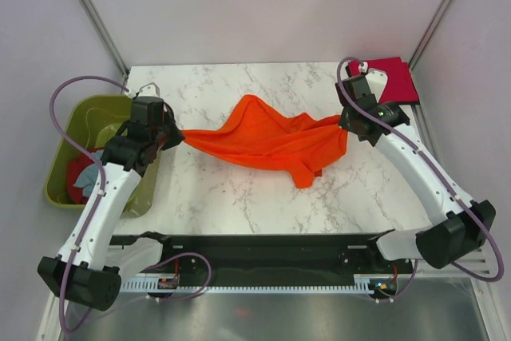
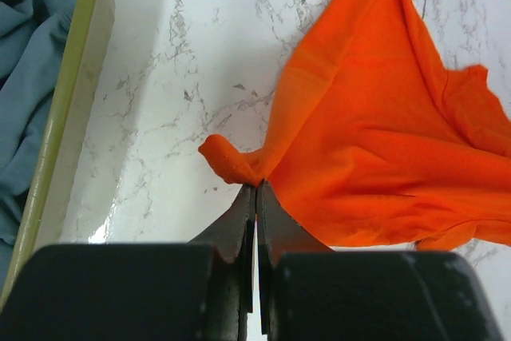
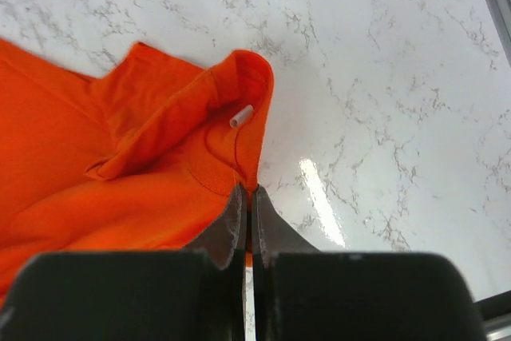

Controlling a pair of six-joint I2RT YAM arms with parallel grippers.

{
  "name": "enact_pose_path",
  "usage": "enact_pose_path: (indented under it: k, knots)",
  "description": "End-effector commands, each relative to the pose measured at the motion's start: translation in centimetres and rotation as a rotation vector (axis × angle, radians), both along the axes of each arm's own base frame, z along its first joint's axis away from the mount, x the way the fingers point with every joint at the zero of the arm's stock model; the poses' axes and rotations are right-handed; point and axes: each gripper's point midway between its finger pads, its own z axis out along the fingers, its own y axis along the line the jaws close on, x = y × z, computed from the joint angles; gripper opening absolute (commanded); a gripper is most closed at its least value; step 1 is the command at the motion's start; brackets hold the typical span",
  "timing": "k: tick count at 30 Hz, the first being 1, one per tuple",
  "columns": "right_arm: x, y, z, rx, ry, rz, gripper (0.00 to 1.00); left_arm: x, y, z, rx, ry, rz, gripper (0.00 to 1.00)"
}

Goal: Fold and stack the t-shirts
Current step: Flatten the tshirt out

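Top external view first: the orange t-shirt [image 1: 267,140] is strung out across the middle of the marble table [image 1: 239,197], its long axis running left to right between the two arms. The left gripper [image 1: 177,136] has its left end, the right gripper [image 1: 345,121] its right end. The cloth peaks toward the far side in the middle, and a loose flap droops toward the near right.

On the left wrist camera, the left gripper [image 2: 255,193] has its jaws pinched together on a bunched corner of the shirt [image 2: 375,141], which fans out to the right. On the right wrist camera, the right gripper [image 3: 246,193] is clamped tight on the orange hem beside the neck opening, where a small white tag [image 3: 241,116] shows.

A folded red t-shirt [image 1: 391,77] lies flat at the far right corner. Left of the table sits the olive tub [image 1: 60,173], with grey-blue fabric [image 2: 32,53] and red cloth [image 1: 78,177] inside.
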Motion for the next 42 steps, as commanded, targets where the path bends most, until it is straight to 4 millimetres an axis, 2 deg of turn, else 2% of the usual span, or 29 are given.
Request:
enact_pose_path:
  k: [1,3,4,7,8,10,12,14,15,16,18,19,21,22,24,25,26,27,28,29,30,31,34,36,38,39,40,42]
  knots:
    - [-2.5,-0.9,6.0,0.053,-0.115,0.019,0.0,-0.6,0.4,3.7,-0.028,-0.11,0.018,0.02]
    - [-3.3,-1.4,8.1,0.068,-0.17,0.024,0.0,-1.1,0.6,4.7,-0.039,-0.141,0.024,0.02]
    - [-4.3,-1.8,9.8,0.084,-0.224,0.032,0.0,-1.7,0.8,5.9,-0.046,-0.175,0.027,0.02]
    - [-5.9,-3.0,12.1,0.072,-0.299,0.035,0.0,-2.7,1.0,8.0,-0.063,-0.234,0.026,0.02]
    - [-6.3,-3.2,12.5,0.071,-0.314,0.037,0.0,-3.4,1.0,8.9,-0.079,-0.266,0.023,0.02]
    - [-6.4,-3.3,12.5,0.067,-0.33,0.047,0.0,-3.5,0.9,9.3,-0.096,-0.277,0.023,0.02]
    - [-5.4,-2.9,12.4,0.057,-0.349,0.07,0.0,-3.0,0.6,8.5,-0.096,-0.25,0.016,0.02]
    - [-3.9,-2.2,10.2,0.0,-0.299,0.117,0.0,-2.4,0.5,7.0,-0.082,-0.214,0.017,0.02]
    - [-2.8,-1.7,10.0,-0.009,-0.318,0.127,0.0,-1.6,0.3,6.2,-0.076,-0.196,0.018,0.02]
    - [-1.4,-1.3,7.8,-0.06,-0.265,0.156,0.0,-1.4,0.3,4.8,-0.067,-0.167,0.018,0.02]
    - [1.0,-0.5,6.9,-0.08,-0.28,0.168,0.0,-0.6,0.0,3.0,-0.055,-0.12,0.015,0.02]
    - [2.7,0.0,4.6,-0.102,-0.228,0.176,0.0,-0.2,-0.1,1.9,-0.051,-0.099,0.016,0.02]
    - [5.3,1.4,3.1,-0.091,-0.227,0.213,0.0,0.2,-0.2,0.6,-0.048,-0.066,0.016,0.02]
    - [7.2,2.1,0.6,-0.101,-0.174,0.222,0.0,0.6,-0.3,-0.7,-0.04,-0.029,0.016,0.02]
    - [9.4,3.1,-1.4,-0.101,-0.139,0.243,0.01,0.9,-0.4,-1.7,-0.034,0.004,0.013,0.02]
    - [11.4,3.7,-3.1,-0.113,-0.097,0.246,0.09,1.0,-0.5,-2.4,-0.029,0.025,0.012,0.02]
    - [12.2,4.0,-3.7,-0.115,-0.075,0.249,0.18,1.1,-0.5,-2.7,-0.021,0.034,0.007,0.02]
    - [12.1,3.7,-4.7,-0.124,-0.011,0.234,0.26,1.2,-0.4,-2.8,-0.016,0.038,0.006,0.02]
    - [13.6,4.2,-4.4,-0.124,-0.002,0.226,0.32,1.3,-0.4,-2.9,-0.012,0.04,0.001,0.02]
    - [13.1,4.1,-4.8,-0.134,0.049,0.226,0.44,1.3,-0.5,-3.0,-0.01,0.042,-0.007,0.02]
    - [13.1,3.9,-4.5,-0.138,0.054,0.214,0.48,1.3,-0.4,-3.0,-0.008,0.039,-0.007,0.02]
    - [13.2,3.7,-3.6,-0.123,0.042,0.189,0.5,1.3,-0.5,-2.9,-0.009,0.036,-0.009,0.02]
    - [10.8,1.7,-3.1,-0.041,0.085,0.088,0.54,1.3,-0.5,-2.7,-0.014,0.015,-0.02,0.02]
    - [8.7,0.9,-3.2,0.006,0.119,0.055,0.54,1.1,-0.8,-2.6,-0.025,0.003,-0.037,0.02]
    - [5.8,0.6,-3.4,0.102,0.123,0.002,0.54,1.0,-1.2,-2.7,-0.036,0.001,-0.055,0.02]
    - [4.7,0.7,-3.7,0.143,0.131,-0.016,0.54,0.9,-1.3,-2.7,-0.039,-0.003,-0.062,0.02]
    - [2.5,0.9,-4.7,0.191,0.156,-0.024,0.54,0.9,-1.4,-2.7,-0.043,-0.003,-0.067,0.02]
    - [0.2,1.5,-6.0,0.282,0.189,-0.071,0.54,0.8,-1.7,-2.8,-0.049,-0.001,-0.083,0.02]
